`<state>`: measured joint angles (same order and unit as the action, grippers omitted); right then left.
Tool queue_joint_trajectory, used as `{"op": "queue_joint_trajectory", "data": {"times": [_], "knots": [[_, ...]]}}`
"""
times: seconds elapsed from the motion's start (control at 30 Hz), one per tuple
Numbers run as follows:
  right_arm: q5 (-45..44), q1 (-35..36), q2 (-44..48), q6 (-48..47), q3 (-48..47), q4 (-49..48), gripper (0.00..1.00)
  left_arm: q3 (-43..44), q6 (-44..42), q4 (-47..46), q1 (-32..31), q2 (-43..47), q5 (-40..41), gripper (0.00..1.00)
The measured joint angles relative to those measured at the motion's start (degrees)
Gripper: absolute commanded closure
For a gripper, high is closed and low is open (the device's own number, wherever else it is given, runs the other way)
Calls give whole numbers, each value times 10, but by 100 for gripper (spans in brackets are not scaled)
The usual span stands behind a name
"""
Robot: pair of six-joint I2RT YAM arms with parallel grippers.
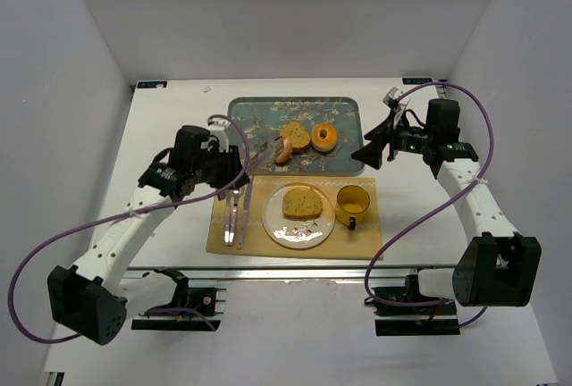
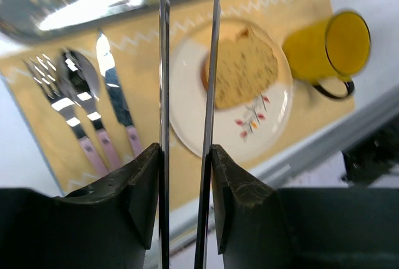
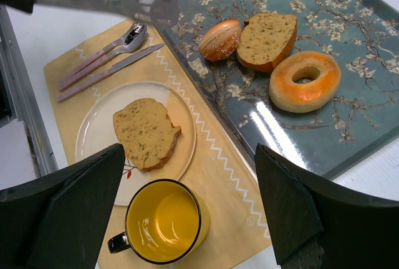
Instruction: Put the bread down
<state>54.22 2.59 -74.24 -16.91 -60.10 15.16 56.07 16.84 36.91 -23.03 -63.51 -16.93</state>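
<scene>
Table edge: both arm bases are seen bolted at the near side of the white table (image 1: pixel 170 118).
Placemat: a yellow mat (image 1: pixel 219 234) is laid near the front edge, just in front of the tray.
Cutlery: a fork, spoon and knife (image 1: pixel 234 221) are lined up side by side on the left part of the mat.
Plate: a white plate (image 1: pixel 277 230) is set at the middle of the mat, between the cutlery and the mug.
Bread: the slice (image 1: pixel 302 202) is found lying flat on the plate, apart from the tongs and both grippers.
Mug: a yellow mug (image 1: pixel 352 205) is stood upright just right of the plate.
Left gripper: the fingers of the left gripper (image 2: pixel 185 157) are pressed against the two arms of metal tongs (image 1: pixel 255 155), which are held with a narrow gap between them.
Tongs tips: they are seen above the near left part of the tray (contact with the bun cannot be told).
Right gripper: the right gripper (image 3: pixel 189 157) is held wide apart, with nothing between its fingers, above the tray's right end.
Tray: a blue floral tray (image 1: pixel 259 118) is placed behind the mat.
Tray contents: a bun (image 1: pixel 283 152), a half loaf (image 1: pixel 296 136) and a bagel (image 1: pixel 323 137) are laid in a row, left to right.
</scene>
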Motion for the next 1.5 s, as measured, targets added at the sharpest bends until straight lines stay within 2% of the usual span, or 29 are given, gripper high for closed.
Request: {"op": "queue_joint_trajectory", "data": {"times": [0.2,0.4,1.0,1.5], "knots": [[0,0,0,0,0,0,11,77,-47,3,0,-89,54,51],[0,0,0,0,0,0,11,90,-87,4,0,-148,71,49],[0,-4,0,0,0,0,11,96,-114,-28,0,-169,45,50],[4,-4,0,0,0,0,11,96,-131,-29,-7,-195,36,46]]}}
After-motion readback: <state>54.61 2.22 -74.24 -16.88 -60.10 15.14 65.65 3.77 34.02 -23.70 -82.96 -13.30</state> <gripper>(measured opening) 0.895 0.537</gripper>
